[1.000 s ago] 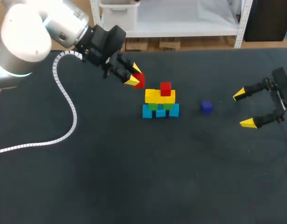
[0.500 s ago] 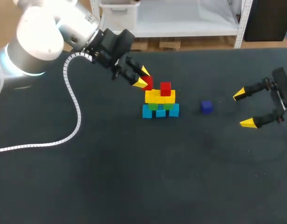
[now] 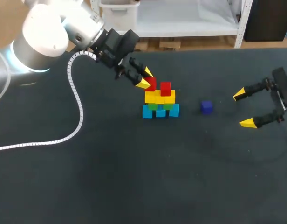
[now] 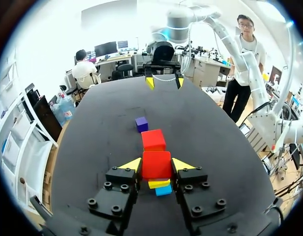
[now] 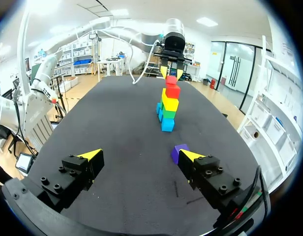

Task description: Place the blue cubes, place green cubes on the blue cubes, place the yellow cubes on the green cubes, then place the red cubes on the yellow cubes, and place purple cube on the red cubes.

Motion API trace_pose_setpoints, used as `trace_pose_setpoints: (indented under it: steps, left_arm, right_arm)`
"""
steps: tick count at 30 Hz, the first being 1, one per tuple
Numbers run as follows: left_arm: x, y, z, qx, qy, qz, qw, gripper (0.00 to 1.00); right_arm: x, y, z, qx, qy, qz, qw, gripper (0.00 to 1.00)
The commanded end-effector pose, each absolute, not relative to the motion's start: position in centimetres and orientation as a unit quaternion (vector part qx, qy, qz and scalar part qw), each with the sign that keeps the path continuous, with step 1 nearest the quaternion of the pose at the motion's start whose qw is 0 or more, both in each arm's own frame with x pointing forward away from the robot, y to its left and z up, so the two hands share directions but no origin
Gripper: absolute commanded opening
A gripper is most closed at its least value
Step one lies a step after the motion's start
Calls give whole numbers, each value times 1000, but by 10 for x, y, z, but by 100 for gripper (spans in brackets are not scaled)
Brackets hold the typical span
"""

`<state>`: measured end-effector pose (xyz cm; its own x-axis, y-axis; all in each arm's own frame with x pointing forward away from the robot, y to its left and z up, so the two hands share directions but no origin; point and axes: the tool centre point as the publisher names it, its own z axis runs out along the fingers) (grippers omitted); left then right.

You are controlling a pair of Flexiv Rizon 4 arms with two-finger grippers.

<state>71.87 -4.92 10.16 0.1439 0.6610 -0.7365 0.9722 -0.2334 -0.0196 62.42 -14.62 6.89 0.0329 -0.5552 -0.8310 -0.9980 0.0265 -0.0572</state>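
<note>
A: Why does the left gripper pinch the red cube from two sides?
B: I think it is to set it on the yellow cubes, beside the other red cube. It seems to hover just above them, but I cannot tell if it touches.
A: And underneath?
B: Green cubes on blue cubes.
A: Further ahead?
B: The purple cube lies alone on the table, apart from the tower. Beyond it the right gripper hangs with fingers spread, holding nothing. The other red cube is the only obstacle; a small touch could push it.
</note>
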Motion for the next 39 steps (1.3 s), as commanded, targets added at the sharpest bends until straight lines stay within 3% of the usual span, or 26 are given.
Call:
trace_pose_setpoints:
  steps: [1,39]
  left_arm:
    - [721,-54,102,718,572,-317,237,0]
    - [712,-65,91,705,593,-305,243,0]
  right_arm:
    - [625,-146,68,-624,621,311,356,100]
    - [625,-146,68,-624,621,311,356,100]
